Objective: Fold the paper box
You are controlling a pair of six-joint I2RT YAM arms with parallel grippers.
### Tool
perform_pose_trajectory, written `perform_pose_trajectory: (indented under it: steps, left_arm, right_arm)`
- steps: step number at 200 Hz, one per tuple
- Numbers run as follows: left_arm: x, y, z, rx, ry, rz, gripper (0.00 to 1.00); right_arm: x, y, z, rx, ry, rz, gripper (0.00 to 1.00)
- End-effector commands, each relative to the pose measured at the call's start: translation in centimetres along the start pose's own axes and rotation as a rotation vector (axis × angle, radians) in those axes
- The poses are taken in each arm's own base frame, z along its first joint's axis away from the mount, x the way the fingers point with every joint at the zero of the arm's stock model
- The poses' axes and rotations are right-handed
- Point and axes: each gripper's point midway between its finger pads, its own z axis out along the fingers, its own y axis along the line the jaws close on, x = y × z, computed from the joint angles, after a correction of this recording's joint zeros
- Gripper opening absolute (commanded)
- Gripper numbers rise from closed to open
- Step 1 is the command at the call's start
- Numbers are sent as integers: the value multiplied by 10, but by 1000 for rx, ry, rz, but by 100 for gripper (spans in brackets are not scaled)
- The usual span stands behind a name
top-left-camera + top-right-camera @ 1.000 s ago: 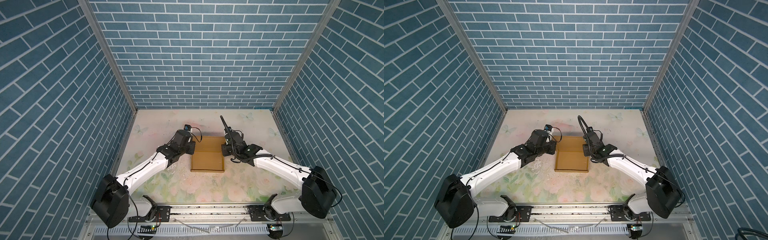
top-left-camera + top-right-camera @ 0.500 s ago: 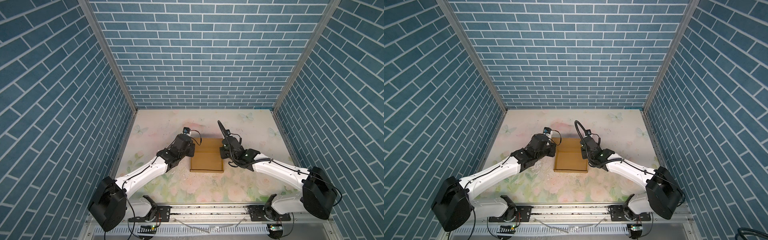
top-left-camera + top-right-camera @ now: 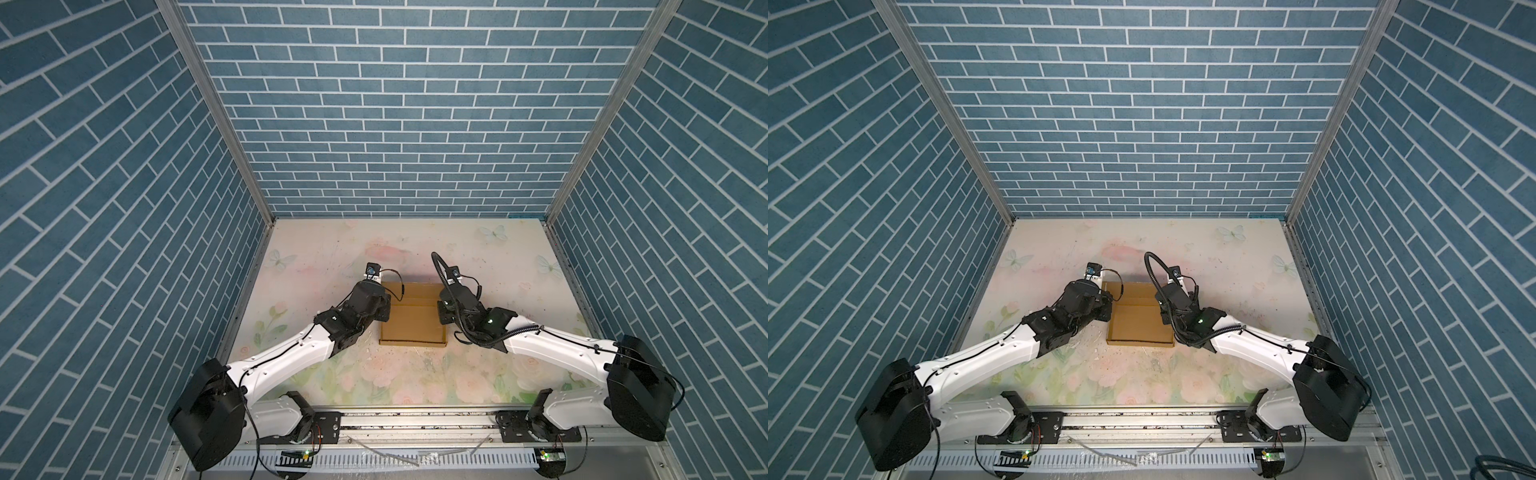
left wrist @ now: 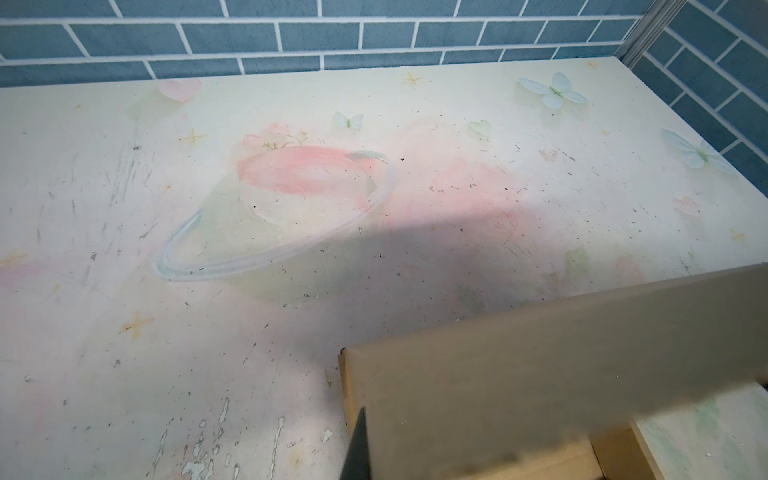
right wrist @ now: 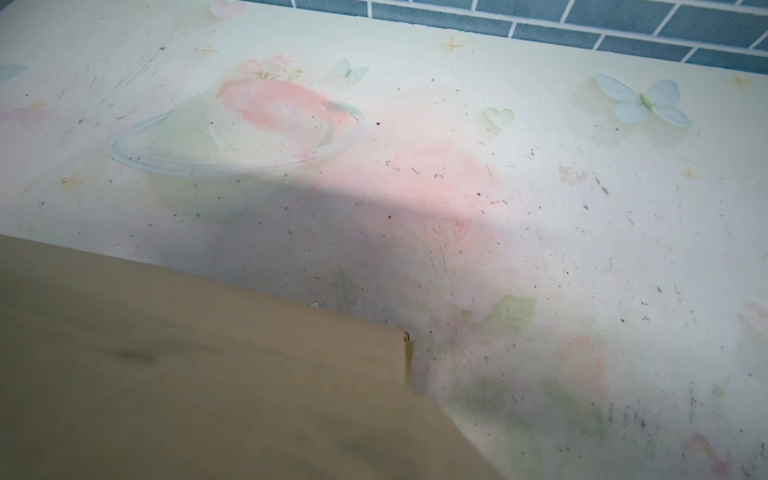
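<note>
Blue brick walls (image 3: 399, 124) stand on three sides. The table (image 3: 478, 253) is pale, with pink flowers (image 3: 383, 368) and butterflies (image 3: 493, 232).

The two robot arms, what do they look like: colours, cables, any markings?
Both the left arm and the right arm have white curved links between bulky black joint housings and black wrists. Thin black cables run along the white links. A thick black hose loops over the right wrist, where a small green light glows. Each wrist carries a small camera with a blue mark.
</note>
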Motion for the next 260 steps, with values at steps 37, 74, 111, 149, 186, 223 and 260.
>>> perform_pose_trajectory:
  steps: [37,74,111,149,186,223,260]
  left_arm:
    - [31,-18,-2,58,14,29,2]
    - [41,-18,-4,47,7,42,2]
    - [53,-16,-5,38,-6,41,2]
    - [60,-15,-9,23,-11,53,1]
    - [67,-9,-12,4,-12,63,2]
    - [70,-3,-16,-4,-21,74,1]
    - [76,2,-17,-11,-29,76,2]
  right_arm:
    - [3,24,-8,-86,-48,36,8]
    - [16,30,-7,-85,-40,25,8]
    - [25,33,-8,-80,-37,18,8]
    - [34,36,-8,-83,-31,18,8]
    - [43,39,-6,-88,-19,19,9]
    - [46,38,-7,-94,-15,21,10]
    - [55,34,-8,-95,-4,26,10]
